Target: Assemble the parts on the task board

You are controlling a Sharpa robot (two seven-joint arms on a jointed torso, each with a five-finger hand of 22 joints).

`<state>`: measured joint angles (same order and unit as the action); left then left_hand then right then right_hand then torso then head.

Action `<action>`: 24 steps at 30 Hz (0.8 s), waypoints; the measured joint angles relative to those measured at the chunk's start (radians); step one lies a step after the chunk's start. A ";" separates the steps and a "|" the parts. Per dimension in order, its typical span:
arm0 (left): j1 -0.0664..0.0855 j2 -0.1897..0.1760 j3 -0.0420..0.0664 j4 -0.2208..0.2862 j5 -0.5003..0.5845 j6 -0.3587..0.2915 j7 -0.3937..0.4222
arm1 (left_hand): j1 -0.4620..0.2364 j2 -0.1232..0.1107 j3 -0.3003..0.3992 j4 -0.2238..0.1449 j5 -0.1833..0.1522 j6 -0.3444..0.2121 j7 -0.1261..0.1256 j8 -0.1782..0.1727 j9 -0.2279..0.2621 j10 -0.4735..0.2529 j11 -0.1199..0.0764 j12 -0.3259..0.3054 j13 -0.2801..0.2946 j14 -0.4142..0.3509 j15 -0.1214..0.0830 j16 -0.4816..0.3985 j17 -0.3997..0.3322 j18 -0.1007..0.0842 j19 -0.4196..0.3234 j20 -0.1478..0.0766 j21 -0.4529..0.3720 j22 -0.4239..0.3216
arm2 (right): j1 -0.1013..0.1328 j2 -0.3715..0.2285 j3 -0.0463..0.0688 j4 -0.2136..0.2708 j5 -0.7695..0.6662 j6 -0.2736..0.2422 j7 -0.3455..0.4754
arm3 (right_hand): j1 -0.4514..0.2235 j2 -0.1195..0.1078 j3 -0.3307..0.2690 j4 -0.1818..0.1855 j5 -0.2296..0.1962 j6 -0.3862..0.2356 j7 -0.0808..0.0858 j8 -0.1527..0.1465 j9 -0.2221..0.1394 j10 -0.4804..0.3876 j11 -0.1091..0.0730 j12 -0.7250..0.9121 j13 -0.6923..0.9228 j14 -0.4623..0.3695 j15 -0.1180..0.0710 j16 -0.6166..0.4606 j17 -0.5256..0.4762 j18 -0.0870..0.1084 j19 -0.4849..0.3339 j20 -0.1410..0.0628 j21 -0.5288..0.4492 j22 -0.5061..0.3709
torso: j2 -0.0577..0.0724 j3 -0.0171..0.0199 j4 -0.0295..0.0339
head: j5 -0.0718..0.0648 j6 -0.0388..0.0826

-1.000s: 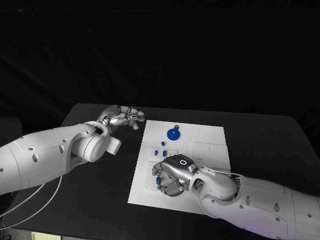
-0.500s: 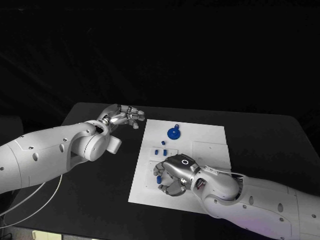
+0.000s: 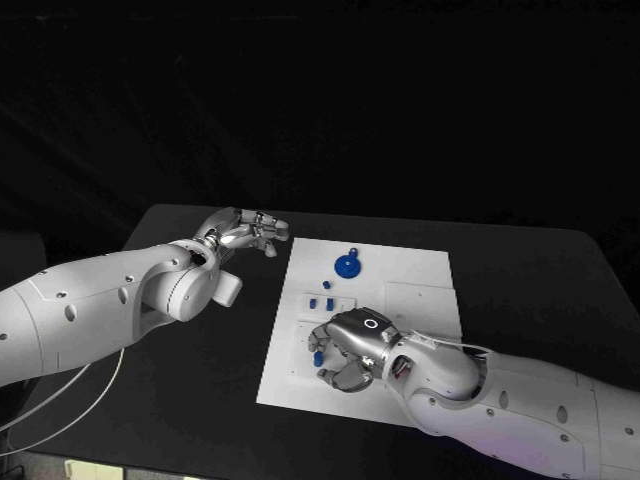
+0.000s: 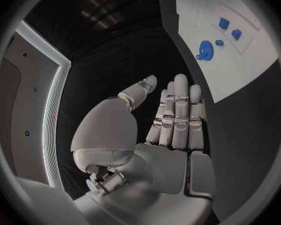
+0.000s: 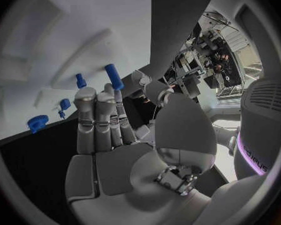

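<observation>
The white task board (image 3: 407,300) lies in the middle of the table. A blue gear (image 3: 348,267) sits near its far edge, with small blue parts (image 3: 320,300) just nearer than it. My right hand (image 3: 346,352) hovers over the board's near left part with its fingers partly curled. A blue peg (image 5: 113,76) stands just past the fingertips (image 5: 95,99), and I cannot tell whether it touches them. A second peg (image 5: 81,80) and the gear (image 5: 36,122) lie beyond. My left hand (image 3: 244,231) is off the board's far left corner, partly curled and empty (image 4: 175,120).
Black table (image 3: 536,280) surrounds the board, with bare room on its right side. The left forearm (image 3: 104,300) crosses the table's left part. The board's right half (image 3: 421,300) carries only shallow white recesses.
The right hand has edged very slightly along the board's near left part. The left hand and the blue parts have kept their places.
</observation>
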<state>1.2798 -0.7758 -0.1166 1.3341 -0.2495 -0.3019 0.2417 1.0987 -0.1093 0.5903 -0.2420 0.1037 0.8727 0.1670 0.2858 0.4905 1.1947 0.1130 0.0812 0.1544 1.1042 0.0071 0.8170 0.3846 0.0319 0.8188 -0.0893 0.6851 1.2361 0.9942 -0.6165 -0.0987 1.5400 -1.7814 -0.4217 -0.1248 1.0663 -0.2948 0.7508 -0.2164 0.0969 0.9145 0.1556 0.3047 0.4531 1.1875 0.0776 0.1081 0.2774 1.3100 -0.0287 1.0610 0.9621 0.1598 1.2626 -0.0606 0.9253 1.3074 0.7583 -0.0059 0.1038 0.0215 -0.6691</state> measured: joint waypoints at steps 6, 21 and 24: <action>0.000 -0.001 0.000 0.000 0.000 0.000 0.000 | 0.000 0.000 0.000 0.000 0.000 0.000 0.000 0.000 0.000 0.000 0.000 0.000 0.000 0.000 0.000 0.000 0.001 0.000 0.002 -0.002 0.000 0.000 | 0.000 -0.002 0.000 0.003 0.000 0.007 0.000 | 0.004 0.004 0.000 0.000 0.000 0.007 -0.004 0.002 0.000 0.011 -0.002 0.000 0.000 0.002 -0.001 0.000 0.000 0.000 0.002 0.002 0.000 0.000 | 0.000 -0.0007 0.0001 | 0.001 -0.001; 0.000 -0.002 0.000 -0.001 0.000 0.000 -0.001 | 0.000 0.000 0.000 0.000 0.000 0.000 0.000 0.000 -0.001 0.002 -0.002 0.000 0.000 0.000 0.000 -0.004 0.002 0.000 0.002 -0.002 -0.004 0.001 | 0.000 -0.007 0.000 0.005 0.000 0.014 0.000 | 0.004 0.004 0.000 0.006 0.000 0.016 -0.006 0.009 0.003 0.019 -0.004 0.008 0.002 0.003 -0.004 0.000 -0.001 0.000 0.004 0.003 0.000 0.000 | 0.000 0.0001 -0.0001 | 0.003 -0.004; 0.000 -0.002 0.000 -0.001 0.000 0.000 -0.001 | 0.000 0.000 0.000 0.000 0.000 0.000 0.000 0.000 -0.001 0.002 -0.002 0.000 0.000 0.000 0.000 -0.004 0.002 0.000 0.002 -0.002 -0.004 0.001 | 0.000 -0.007 0.000 0.005 0.000 0.014 0.000 | 0.004 0.004 0.000 0.006 0.000 0.016 -0.006 0.009 0.003 0.019 -0.004 0.008 0.002 0.002 -0.006 0.000 -0.001 0.000 0.004 0.003 0.000 0.000 | 0.000 0.0003 -0.0002 | 0.003 -0.004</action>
<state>1.2798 -0.7774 -0.1167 1.3329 -0.2494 -0.3021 0.2403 1.0987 -0.1093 0.5903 -0.2421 0.1037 0.8728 0.1671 0.2858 0.4897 1.1963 0.1114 0.0812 0.1544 1.1042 0.0071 0.8131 0.3865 0.0318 0.8207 -0.0910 0.6813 1.2368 0.9942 -0.6232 -0.0987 1.5451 -1.7809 -0.4076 -0.1247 1.0704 -0.2907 0.7510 -0.2106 0.0969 0.9303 0.1498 0.3133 0.4557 1.2065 0.0733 0.1160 0.2796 1.3120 -0.0343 1.0608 0.9613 0.1599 1.2664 -0.0571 0.9253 1.3073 0.7583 -0.0057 0.1036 0.0241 -0.6731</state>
